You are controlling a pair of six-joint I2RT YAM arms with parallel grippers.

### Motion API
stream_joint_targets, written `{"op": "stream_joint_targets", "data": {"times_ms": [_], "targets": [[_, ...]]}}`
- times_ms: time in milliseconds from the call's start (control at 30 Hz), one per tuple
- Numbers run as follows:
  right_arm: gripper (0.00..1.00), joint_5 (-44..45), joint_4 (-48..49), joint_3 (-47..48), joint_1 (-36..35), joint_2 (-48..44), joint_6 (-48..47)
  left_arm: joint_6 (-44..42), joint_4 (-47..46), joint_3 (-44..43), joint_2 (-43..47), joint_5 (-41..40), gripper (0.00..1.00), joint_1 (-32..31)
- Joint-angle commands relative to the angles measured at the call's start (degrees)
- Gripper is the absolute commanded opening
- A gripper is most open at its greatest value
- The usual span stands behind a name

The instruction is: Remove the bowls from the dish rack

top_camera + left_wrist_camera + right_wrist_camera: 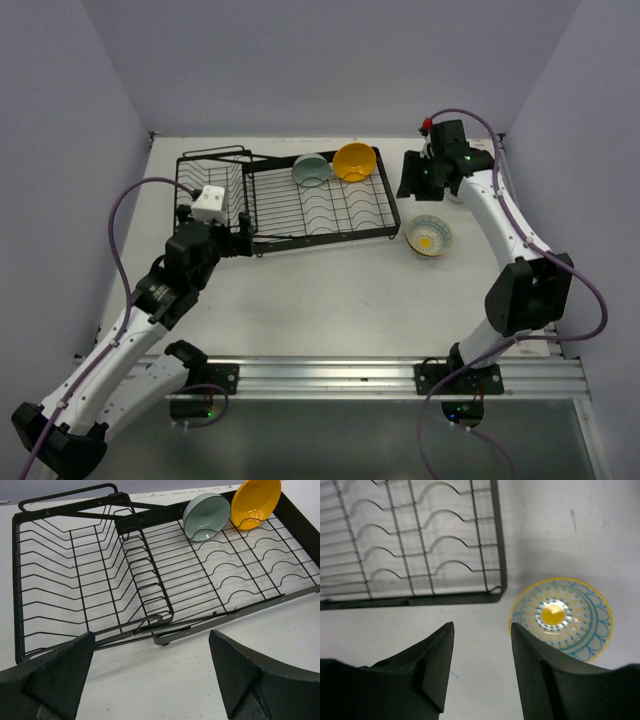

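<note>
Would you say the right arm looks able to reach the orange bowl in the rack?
Probably yes. The orange bowl leans in the far right corner of the dish rack, nearest the right claw, whose jaws stand apart and empty. Nothing lies between claw and bowl; the teal bowl sits beyond.

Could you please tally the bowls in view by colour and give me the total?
pale teal-green bowl, in the dish rack: 1
orange-yellow bowl, in the dish rack: 1
blue-and-yellow patterned bowl, on the table beside the rack: 1
Total: 3 bowls
</note>
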State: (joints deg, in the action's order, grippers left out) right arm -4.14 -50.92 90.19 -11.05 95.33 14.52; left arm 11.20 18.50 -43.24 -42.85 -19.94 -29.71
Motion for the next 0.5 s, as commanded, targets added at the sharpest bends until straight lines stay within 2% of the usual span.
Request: {"op": "stream_joint_targets", "data": {"times_ms": [0,33,133,233,333,467], "targets": [[0.55,-5.78,18.53,-3.78,-1.87,-6.29,10.48,-0.48,-1.28,-0.17,-0.21,-0.53,1.0,-0.26],[0.59,-6.83,25.97,-5.28,-2.83,-6.9,12.44,-0.48,-1.36,-0.17,-0.3,-0.71,1.0,-0.34],[0.64,-3.88,37.51,-9.33,-6.34,-5.6,19.3,-0.48,-1.28,-0.09,-0.22,-0.89,1.0,-0.26],[0.67,1.84,44.12,-9.86,-10.65,-2.88,25.36,-0.48,-1.36,-0.09,-0.39,-0.8,1.0,-0.26],[0.69,3.97,46.25,-5.75,-14.17,4.4,30.38,-0.48,-1.36,-0.09,-0.57,-0.88,1.0,-0.26],[0.75,8.08,47.57,4.71,-18.21,15.73,33.19,-0.39,-1.54,0.0,-0.39,-1.06,1.0,-0.34]]}}
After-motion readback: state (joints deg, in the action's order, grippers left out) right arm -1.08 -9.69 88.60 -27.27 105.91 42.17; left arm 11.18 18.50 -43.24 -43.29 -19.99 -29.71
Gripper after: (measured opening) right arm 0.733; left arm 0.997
